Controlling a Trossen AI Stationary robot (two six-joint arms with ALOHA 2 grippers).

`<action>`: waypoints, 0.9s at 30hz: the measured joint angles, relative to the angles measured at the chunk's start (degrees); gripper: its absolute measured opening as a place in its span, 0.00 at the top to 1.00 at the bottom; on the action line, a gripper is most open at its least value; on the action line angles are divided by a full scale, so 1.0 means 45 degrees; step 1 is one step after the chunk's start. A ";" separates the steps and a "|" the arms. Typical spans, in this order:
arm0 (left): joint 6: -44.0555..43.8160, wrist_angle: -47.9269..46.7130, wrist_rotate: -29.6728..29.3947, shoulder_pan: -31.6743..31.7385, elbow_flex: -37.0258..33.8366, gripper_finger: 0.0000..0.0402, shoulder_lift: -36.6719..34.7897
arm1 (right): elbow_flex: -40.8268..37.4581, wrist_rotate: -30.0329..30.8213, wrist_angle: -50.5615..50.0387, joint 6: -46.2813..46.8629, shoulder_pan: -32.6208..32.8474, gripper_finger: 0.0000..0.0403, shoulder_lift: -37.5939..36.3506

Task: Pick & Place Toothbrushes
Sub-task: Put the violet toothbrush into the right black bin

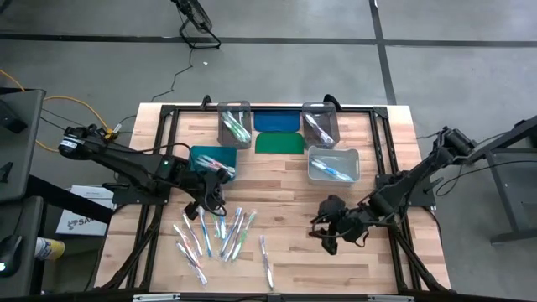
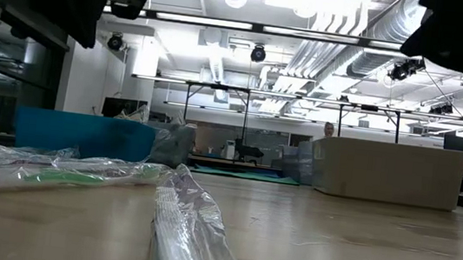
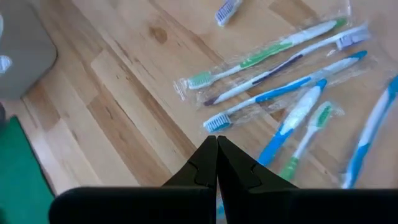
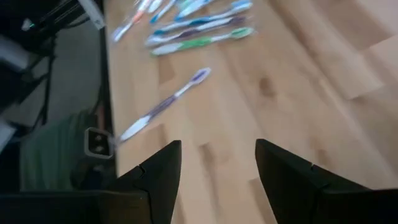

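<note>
Left gripper (image 3: 217,155) hovering over the toothbrushes (image 1: 220,235), fingers pressed together, pinching nothing; wrapped toothbrushes lying scattered on the bench (image 1: 294,180), front-left, more sitting in the bins (image 1: 333,163) at the back; right gripper (image 4: 217,165) hanging above bare wood right of the pile, fingers spread, holding nothing; single toothbrush (image 4: 163,104) lying apart near the front edge.

In the low view, the crinkled clear plastic wrappers (image 2: 190,222) nearest the lens are a blur and hide whatever they hold. From above, the thin wrapped toothbrushes (image 1: 220,235) strewn on the wooden surface (image 1: 294,260) can be told apart and counted. The left wrist view cuts off a blue-handled toothbrush (image 3: 372,134) at its edge.
</note>
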 joint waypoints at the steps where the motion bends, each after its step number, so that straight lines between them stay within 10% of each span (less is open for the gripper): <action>1: 0.0295 0.0203 -0.0005 0.0002 0.0000 1.00 0.0055 | 0.0000 -0.0073 0.0196 0.0000 0.0065 0.51 0.0118; 10: 0.1882 0.2880 0.0399 -0.0002 0.0004 0.97 0.1814 | -0.0015 0.0057 0.0458 0.0691 0.0785 0.51 0.0573; 20: 0.3349 0.5386 0.2133 -0.0182 -0.0003 0.69 0.4495 | -0.0010 0.0552 0.0270 0.0732 0.1669 0.51 0.0568; 27: 0.2529 0.7158 0.2171 -0.1264 0.0053 0.74 0.6071 | 0.0000 0.1149 0.0201 0.0882 0.2087 0.51 0.0563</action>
